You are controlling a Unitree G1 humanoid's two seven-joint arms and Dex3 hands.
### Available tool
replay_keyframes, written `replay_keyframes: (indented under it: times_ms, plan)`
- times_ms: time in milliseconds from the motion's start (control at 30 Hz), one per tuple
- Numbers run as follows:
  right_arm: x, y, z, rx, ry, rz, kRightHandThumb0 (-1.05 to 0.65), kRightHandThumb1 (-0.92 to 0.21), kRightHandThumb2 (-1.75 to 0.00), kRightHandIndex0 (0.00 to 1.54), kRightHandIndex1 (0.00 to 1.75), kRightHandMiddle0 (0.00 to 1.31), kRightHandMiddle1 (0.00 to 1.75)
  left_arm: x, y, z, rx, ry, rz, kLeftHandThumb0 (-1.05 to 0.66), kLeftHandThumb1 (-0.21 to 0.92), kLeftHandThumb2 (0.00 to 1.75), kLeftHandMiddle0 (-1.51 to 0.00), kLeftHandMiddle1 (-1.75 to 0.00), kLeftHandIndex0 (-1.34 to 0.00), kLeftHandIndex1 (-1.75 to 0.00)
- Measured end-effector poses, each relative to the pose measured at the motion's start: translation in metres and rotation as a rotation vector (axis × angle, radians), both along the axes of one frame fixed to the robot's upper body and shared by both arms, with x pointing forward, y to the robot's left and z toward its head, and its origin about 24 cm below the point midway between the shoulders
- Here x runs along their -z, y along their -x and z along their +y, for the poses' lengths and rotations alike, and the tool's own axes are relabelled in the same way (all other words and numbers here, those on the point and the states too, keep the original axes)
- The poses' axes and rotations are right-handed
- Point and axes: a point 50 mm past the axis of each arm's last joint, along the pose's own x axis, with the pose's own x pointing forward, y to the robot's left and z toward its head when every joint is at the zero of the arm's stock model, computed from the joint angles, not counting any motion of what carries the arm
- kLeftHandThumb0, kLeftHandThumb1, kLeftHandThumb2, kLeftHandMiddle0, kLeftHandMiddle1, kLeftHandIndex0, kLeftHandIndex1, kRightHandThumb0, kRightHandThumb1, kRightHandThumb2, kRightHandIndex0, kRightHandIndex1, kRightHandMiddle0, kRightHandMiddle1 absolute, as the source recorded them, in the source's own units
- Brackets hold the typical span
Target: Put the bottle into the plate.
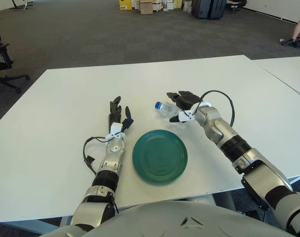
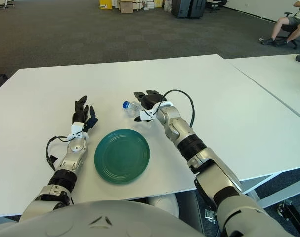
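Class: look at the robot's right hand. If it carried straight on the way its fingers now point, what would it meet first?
The right robot hand points toward the robot's left, at the bottle lying on the white table behind the green plate. It would probably meet the bottle's body first; its fingers already bracket it, though contact is unclear.

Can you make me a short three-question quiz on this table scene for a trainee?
1. True or false: the bottle already lies on the plate.
2. Which robot hand is at the bottle? A) left B) right C) neither
3. Fill in: the plate sits between the two arms, and the bottle lies on its side on the table just ____ the plate, as the head camera sees it.

Key
1. False. The bottle is on the table, apart from the plate.
2. B. The right robot hand has its fingers around the bottle's body; the left robot hand shows left of the plate, fingers spread, holding nothing.
3. beyond
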Motion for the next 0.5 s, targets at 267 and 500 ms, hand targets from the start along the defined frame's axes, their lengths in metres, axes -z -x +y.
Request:
replay_keyframes:
  times_ms: [267, 500]
  plan:
    - [0.0105, -0.0075, 0.0009, 0.029, 0.022, 0.004, -1.05, -0.92, -0.46, 0.00, 0.00, 0.00, 0.00, 0.0000, 0.0002, -0.0007, -0.001, 0.001, 0.001, -0.80, 0.92, 0.85, -0.38, -0.01, 0.00, -0.75]
    - [0.0093, -0.0117, 0.0050, 0.034, 0.025, -0.023, -1.05, -0.92, -0.46, 0.00, 0.00, 0.00, 0.00, 0.0011, 0.0014, -0.0003, -0.003, 0.001, 0.005, -0.79, 0.92, 0.84, -0.38, -0.01, 0.00, -0.75]
